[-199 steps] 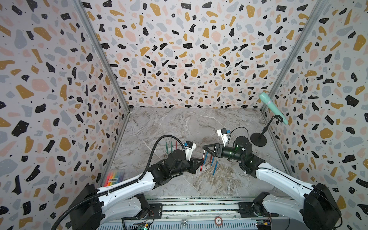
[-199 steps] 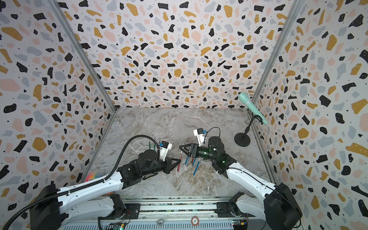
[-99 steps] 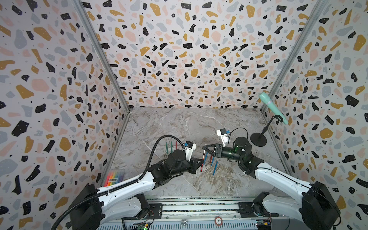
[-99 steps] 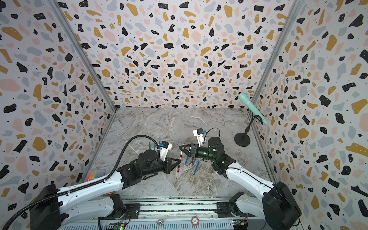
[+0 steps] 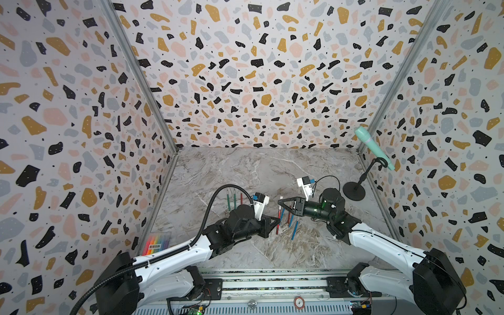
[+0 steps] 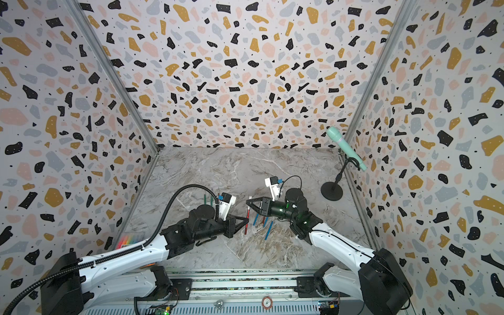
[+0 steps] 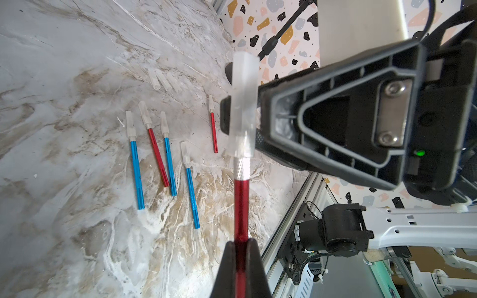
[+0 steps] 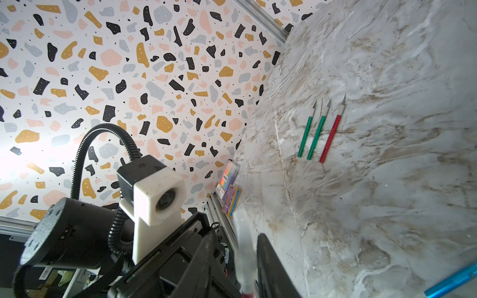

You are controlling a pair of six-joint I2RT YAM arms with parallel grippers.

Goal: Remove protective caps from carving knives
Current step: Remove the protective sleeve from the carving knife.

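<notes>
Above the middle of the grey marble-patterned tabletop, nearer its front edge, the left gripper has its jaws clamped on the lower shaft of a thin red carving knife and holds it off the surface. A translucent plastic cap covers the blade end.

The right gripper comes in from the opposite side with one jaw on each side of that cap, close in. They do not press on it yet. In a top view the two grippers' tips stand just beside each other at the knife.

On the tabletop just to the right of the held knife lie five capped knives, three with blue shafts and two with red, roughly parallel. Past them, toward the right edge, three loose clear caps lie together.

Left of centre, behind the left gripper, three bare-bladed knives lie side by side: two green, one red, grey points toward the back edge.

A flat rainbow-coloured pen pack leans at the left edge near the front corner. A mint-green microphone sits tilted on a black round-based stand at the right edge.
</notes>
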